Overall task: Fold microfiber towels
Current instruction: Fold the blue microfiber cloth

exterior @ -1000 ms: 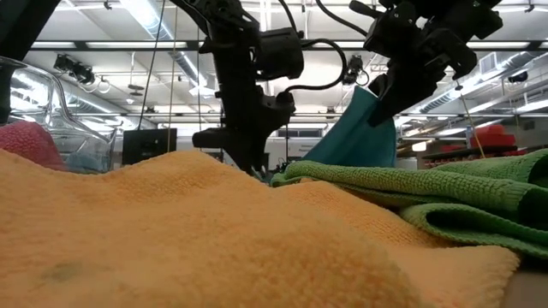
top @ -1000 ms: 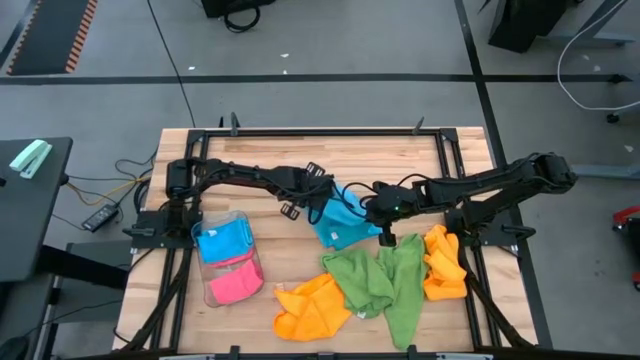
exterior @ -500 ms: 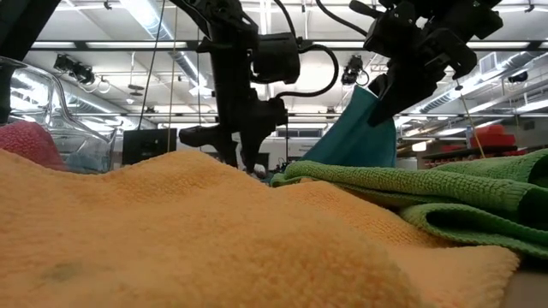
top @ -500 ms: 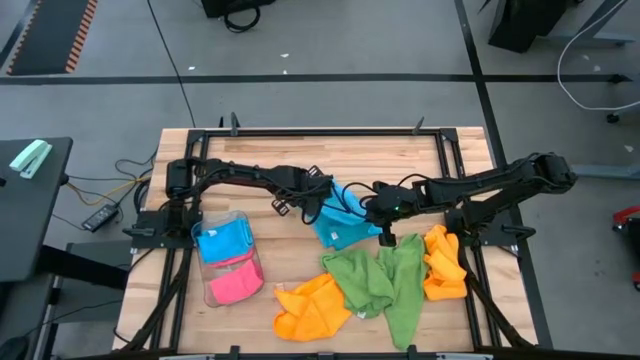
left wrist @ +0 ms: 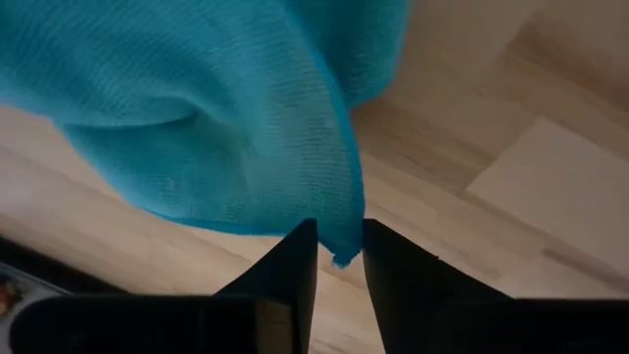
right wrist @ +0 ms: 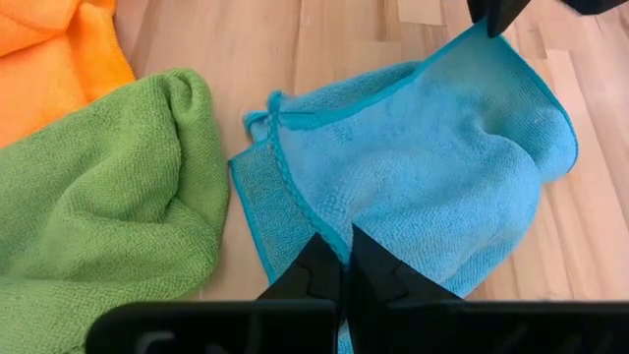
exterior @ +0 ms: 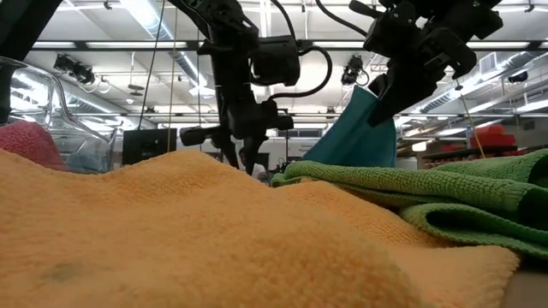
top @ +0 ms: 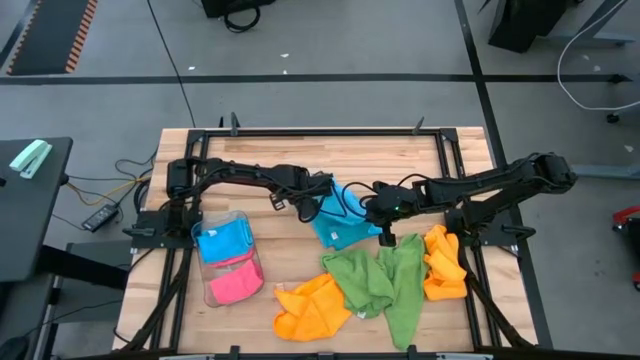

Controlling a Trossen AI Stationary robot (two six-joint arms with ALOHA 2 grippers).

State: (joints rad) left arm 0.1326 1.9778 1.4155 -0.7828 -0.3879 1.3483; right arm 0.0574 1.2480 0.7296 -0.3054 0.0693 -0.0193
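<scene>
While the right gripper point(right wrist: 342, 258) pinches one edge of the sky-blue towel point(top: 338, 222) near the middle of the table point(top: 400, 150), fingers fully closed on the cloth, the left gripper point(left wrist: 340, 258) sits at the towel's ten o'clock corner with its fingers narrowed around the hem. From its wrist camera only a sliver of corner shows between the tips, and I cannot tell whether they truly bite it. That is the risk: such a shallow catch could slide out as soon as the arms pull apart, dropping the corner and collapsing the cloth into a heap again. Pull too hard and the right side's edge may slip too. At five o'clock from the blue cloth lies the green towel point(top: 378, 283), just beside it, so a low sweep could drag green along. Orange towels point(top: 313, 305) wait at six and four o'clock. Pink and blue cloths already sit in the clear tray point(top: 220, 290) at eight o'clock, well apart.
</scene>
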